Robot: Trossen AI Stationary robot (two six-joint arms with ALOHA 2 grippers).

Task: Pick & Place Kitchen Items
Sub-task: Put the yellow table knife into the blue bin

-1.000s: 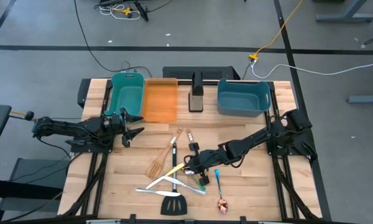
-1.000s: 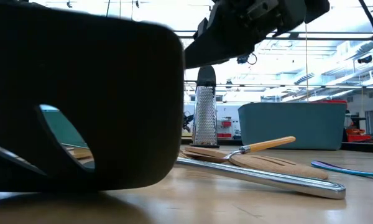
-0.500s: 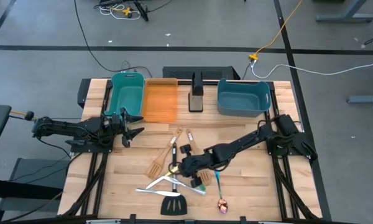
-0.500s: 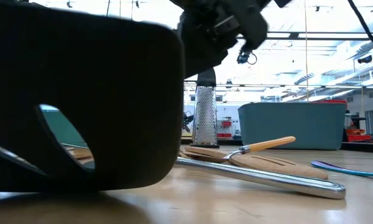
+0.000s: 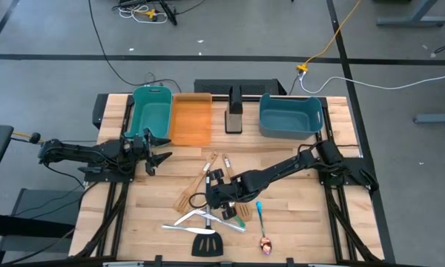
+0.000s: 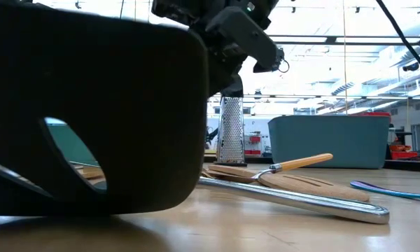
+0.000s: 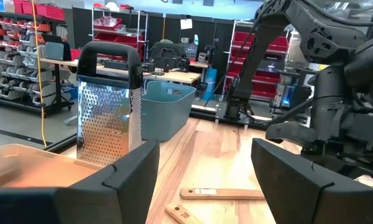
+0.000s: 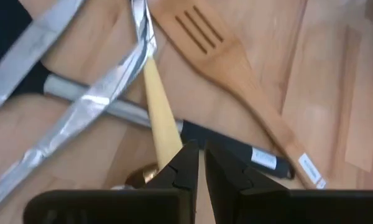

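Right end effector (image 5: 211, 194) nearly closed, pinching nothing visible, over the utensil pile (image 5: 208, 215) at 6 o'clock on the table (image 5: 304, 215). Gold-handled spoon (image 8: 160, 127) looks light, stiff, slippery: grip mid-handle. Silver knives (image 8: 81, 118) and black turner cross it. Left end effector (image 5: 157, 148) open, parked at 9.

Three bins stand along the 12 o'clock edge of the table (image 5: 297, 215): one teal bin (image 5: 151, 111), one orange bin (image 5: 191, 117) and one blue bin (image 5: 290, 116). One box grater (image 5: 234, 111) stands between the orange and blue ones. Toward 6 o'clock lies the utensil cluster: two pale wooden spatulas (image 5: 195, 187), two silver knives (image 5: 184, 218), one black slotted turner (image 5: 206, 239) and one blue-handled spoon (image 5: 260, 216) with a copper bowl (image 5: 265, 243). Other pieces under the right arm cannot be counted. Two arms are present.
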